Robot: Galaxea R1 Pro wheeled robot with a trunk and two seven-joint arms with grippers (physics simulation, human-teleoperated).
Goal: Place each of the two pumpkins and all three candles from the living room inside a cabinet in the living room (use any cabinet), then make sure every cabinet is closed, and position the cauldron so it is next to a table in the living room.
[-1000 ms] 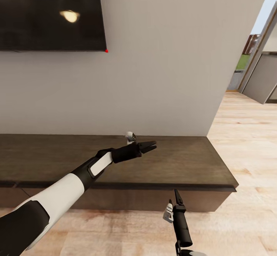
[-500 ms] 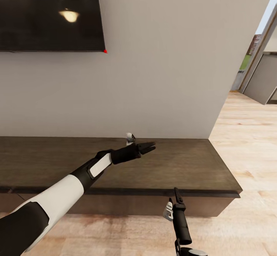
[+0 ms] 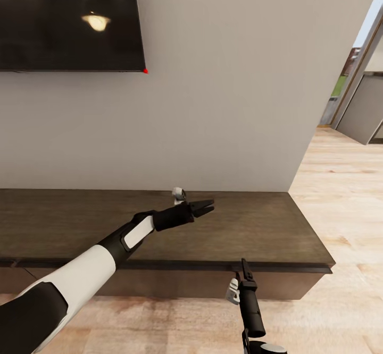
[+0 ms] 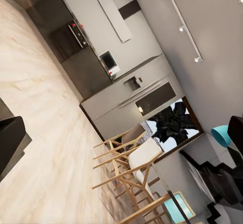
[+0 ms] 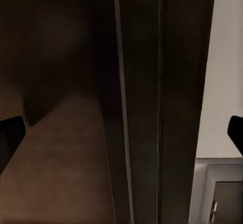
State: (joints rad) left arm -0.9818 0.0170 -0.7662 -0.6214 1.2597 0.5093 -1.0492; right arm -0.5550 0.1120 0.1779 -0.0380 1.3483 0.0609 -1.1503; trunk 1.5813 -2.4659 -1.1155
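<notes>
The long, low dark-brown cabinet (image 3: 276, 231) runs along the wall, and its fronts look closed. My left gripper (image 3: 208, 206) hovers over the middle of its top, open and holding nothing. My right gripper (image 3: 244, 266) points up at the cabinet's front top edge, open and empty. In the right wrist view the dark cabinet edge (image 5: 142, 82) is very close, with one black fingertip (image 5: 10, 138) at each side of the picture. The pumpkins, candles, cauldron and table are out of view.
A black TV (image 3: 69, 18) hangs on the wall above the cabinet. Pale wood floor (image 3: 340, 194) opens to the right past the cabinet's end, towards a doorway (image 3: 361, 104). The left wrist view looks across the floor to wooden stools (image 4: 131, 158) and grey kitchen units (image 4: 126, 92).
The head view shifted slightly early on. My left gripper has sunk a little towards the cabinet top. The right gripper has hardly moved.
</notes>
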